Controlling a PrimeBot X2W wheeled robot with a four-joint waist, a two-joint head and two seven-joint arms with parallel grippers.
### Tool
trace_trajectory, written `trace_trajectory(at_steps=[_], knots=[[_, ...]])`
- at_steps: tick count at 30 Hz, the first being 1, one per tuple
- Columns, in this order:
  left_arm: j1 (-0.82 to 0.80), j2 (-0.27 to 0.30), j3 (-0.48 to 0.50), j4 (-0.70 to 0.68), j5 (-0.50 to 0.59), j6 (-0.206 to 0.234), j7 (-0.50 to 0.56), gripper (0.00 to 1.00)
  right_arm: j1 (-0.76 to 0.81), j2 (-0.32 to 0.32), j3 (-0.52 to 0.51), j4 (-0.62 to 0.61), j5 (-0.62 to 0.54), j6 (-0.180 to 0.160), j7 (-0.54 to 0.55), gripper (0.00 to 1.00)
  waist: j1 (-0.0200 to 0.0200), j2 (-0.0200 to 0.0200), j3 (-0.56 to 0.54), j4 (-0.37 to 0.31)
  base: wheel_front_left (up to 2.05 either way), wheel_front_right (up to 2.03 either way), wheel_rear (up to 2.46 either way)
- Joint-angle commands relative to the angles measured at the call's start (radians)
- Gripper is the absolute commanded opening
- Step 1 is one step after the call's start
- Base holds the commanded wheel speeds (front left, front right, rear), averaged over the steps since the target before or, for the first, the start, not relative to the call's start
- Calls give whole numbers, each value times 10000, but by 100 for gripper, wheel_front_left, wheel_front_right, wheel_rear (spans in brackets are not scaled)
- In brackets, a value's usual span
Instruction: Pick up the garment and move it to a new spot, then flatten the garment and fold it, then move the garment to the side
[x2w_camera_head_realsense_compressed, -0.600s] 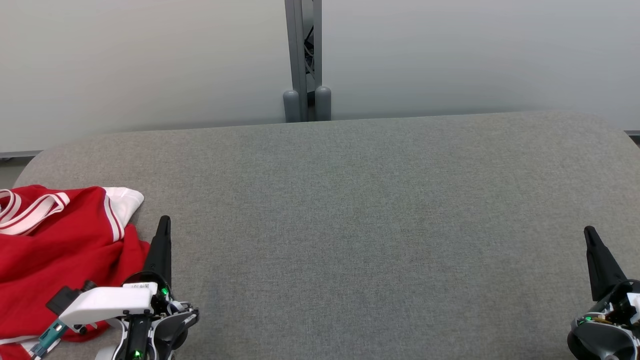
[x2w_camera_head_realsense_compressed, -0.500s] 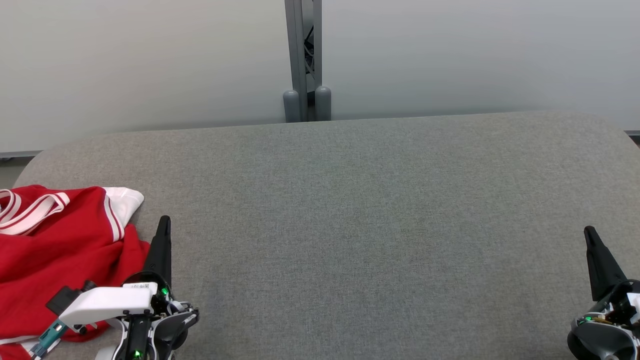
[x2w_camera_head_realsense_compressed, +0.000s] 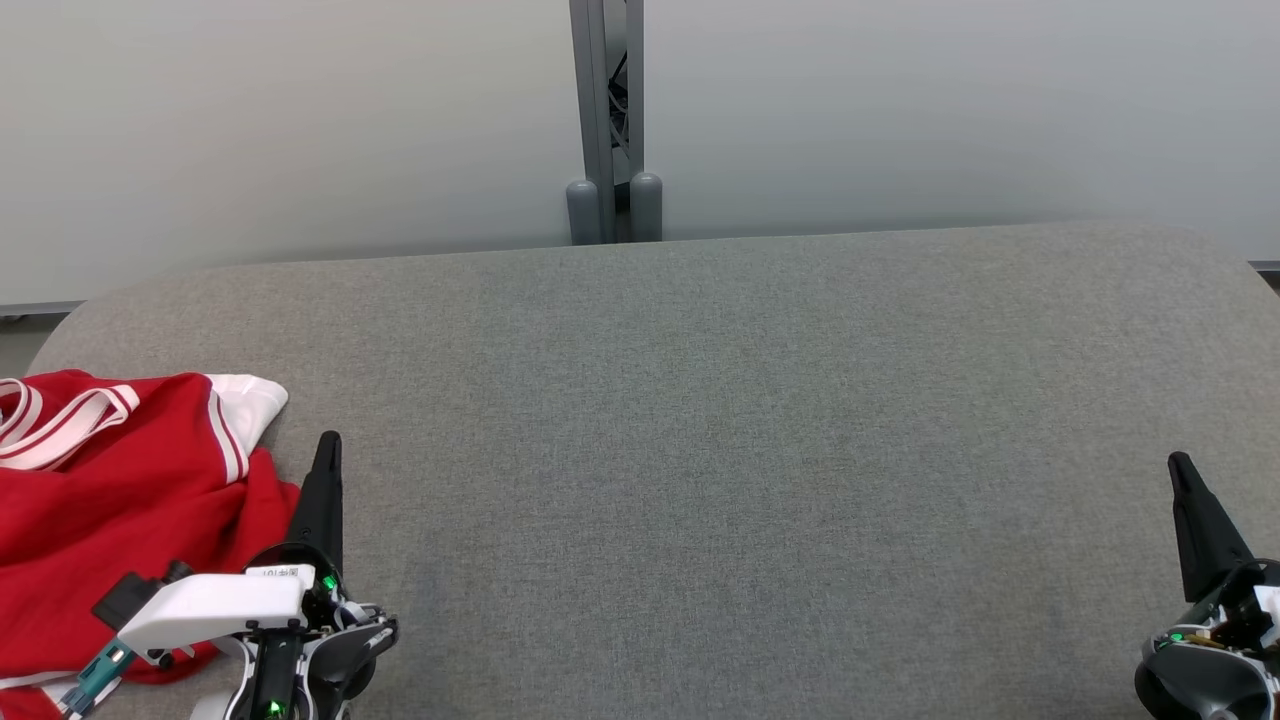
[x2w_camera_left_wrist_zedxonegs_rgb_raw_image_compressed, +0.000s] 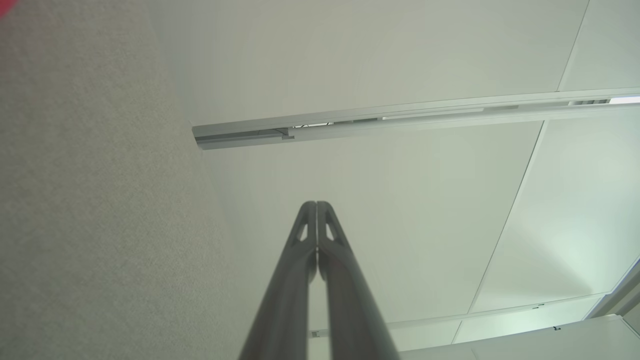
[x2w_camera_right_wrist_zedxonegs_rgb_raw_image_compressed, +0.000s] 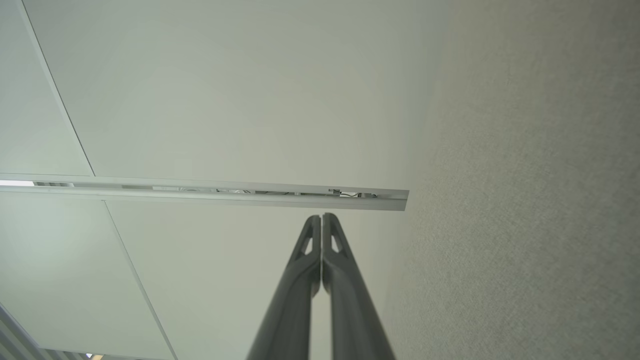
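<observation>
While garment (x2w_camera_head_realsense_compressed: 120, 480) lies unmoved, left end effector (x2w_camera_head_realsense_compressed: 328, 440), right end effector (x2w_camera_head_realsense_compressed: 1179, 461) closed, empty.

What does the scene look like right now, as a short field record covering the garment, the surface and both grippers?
garment: red with white trim, crumpled, at the near left of the surface
surface: grey fabric padded surface, bare to the right of the garment
left gripper: shut, holding nothing, fingers pointing away beside the garment's right edge; contact cannot be told
right gripper: shut, holding nothing, at the near right, far from the garment
backdrop: pale wall with a grey post
task stage: garment not yet picked up
</observation>
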Motion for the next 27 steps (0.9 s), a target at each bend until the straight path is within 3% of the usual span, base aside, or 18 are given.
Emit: trace_trajectory(at_steps=[1, 20, 21, 27], knots=[[-108, 41, 17, -8, -38, -28, 9, 0, -61, -45, -16, 13, -22, 0, 16, 0, 0, 0, 0, 0, 0, 0, 0], [-108, 41, 17, -8, -38, -28, 9, 0, -61, -45, -16, 13, -22, 0, 16, 0, 0, 0, 0, 0, 0, 0, 0], [0, 0, -1, 1, 0, 0, -1, 100, 0, 0, 2, -1, 0, 0, -1, 100, 0, 0, 0, 0, 0, 0, 0], [421, -87, -85, 304, -5, 11, -56, 100, 332, 209, 181, 369, -5, -2, -108, 100, 0, 0, 2, -2, 0, 0, 0]])
